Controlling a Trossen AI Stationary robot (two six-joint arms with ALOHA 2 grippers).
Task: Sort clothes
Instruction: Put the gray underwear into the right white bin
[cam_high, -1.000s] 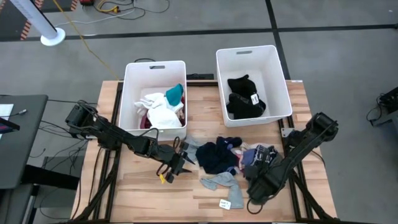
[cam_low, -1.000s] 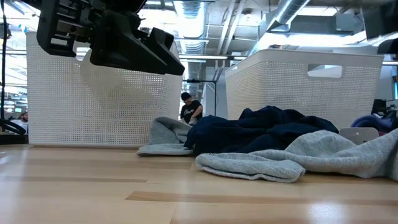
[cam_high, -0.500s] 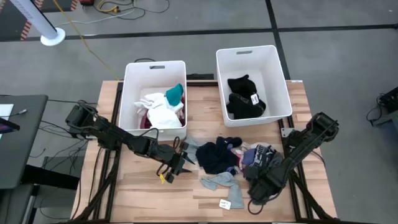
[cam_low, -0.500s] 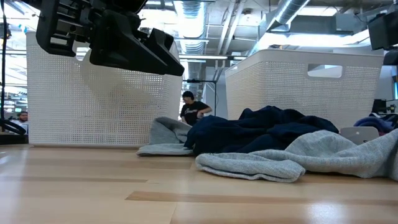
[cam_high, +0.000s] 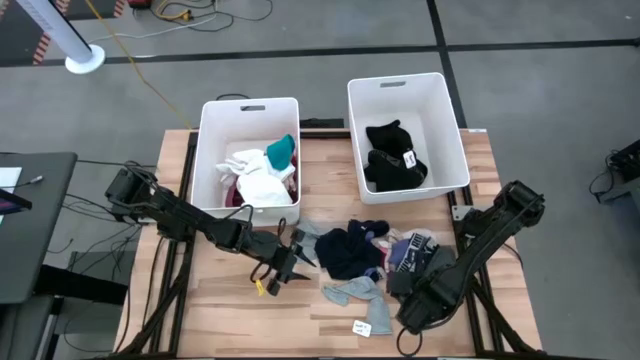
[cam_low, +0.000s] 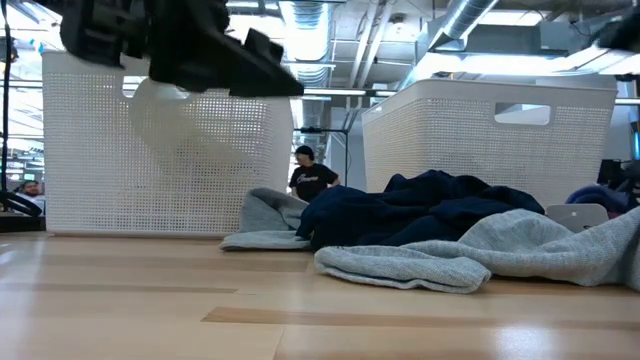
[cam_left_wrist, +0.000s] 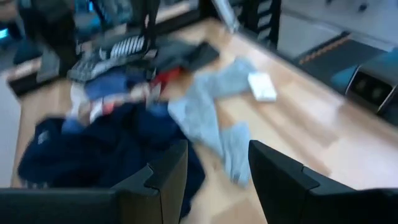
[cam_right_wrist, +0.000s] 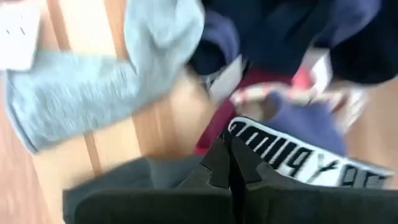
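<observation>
The right gripper (cam_high: 408, 287) pinches shut on a dark grey garment (cam_high: 432, 265) at the right edge of the clothes pile (cam_high: 365, 255). That places it nearer than the left gripper (cam_high: 287, 262), which hovers with fingers apart just left of the heap. Two white bins (cam_high: 408, 130) stand beyond the pile, one holding light garments, one a black item.

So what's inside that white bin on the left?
The left bin holds a white garment on top, a teal piece beside it, and a bit of maroon fabric at the edge. Anything beneath them is covered.
</observation>
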